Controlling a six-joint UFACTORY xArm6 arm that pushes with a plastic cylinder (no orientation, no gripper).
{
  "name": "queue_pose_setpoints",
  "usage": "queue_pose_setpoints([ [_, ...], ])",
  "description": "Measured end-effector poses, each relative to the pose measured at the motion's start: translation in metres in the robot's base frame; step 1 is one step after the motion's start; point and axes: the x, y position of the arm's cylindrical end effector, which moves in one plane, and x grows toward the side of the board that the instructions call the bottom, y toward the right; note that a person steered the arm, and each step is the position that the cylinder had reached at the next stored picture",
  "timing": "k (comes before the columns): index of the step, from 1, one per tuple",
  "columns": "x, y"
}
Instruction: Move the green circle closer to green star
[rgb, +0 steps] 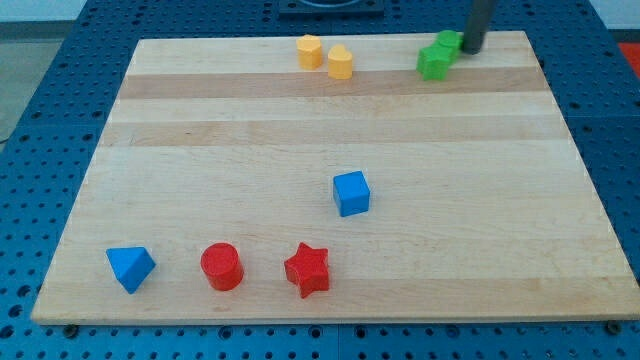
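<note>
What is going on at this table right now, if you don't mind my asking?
My tip sits at the view's top right, against the right side of two green blocks that are bunched together; which is the circle and which the star is hard to tell. The yellow, blue and red blocks lie untouched elsewhere.

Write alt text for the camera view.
My tip touches two green blocks huddled together at the wooden board's top right. Two yellow blocks sit top centre, a blue cube mid-board, and a blue triangle, red cylinder and red star along the bottom.
</note>
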Motion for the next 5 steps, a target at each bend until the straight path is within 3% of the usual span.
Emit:
queue_pose_setpoints([
  [1,0.031,-0.068],
  [2,0.089,-0.078],
  [4,0.142,-0.186],
  [5,0.194,-0.188],
])
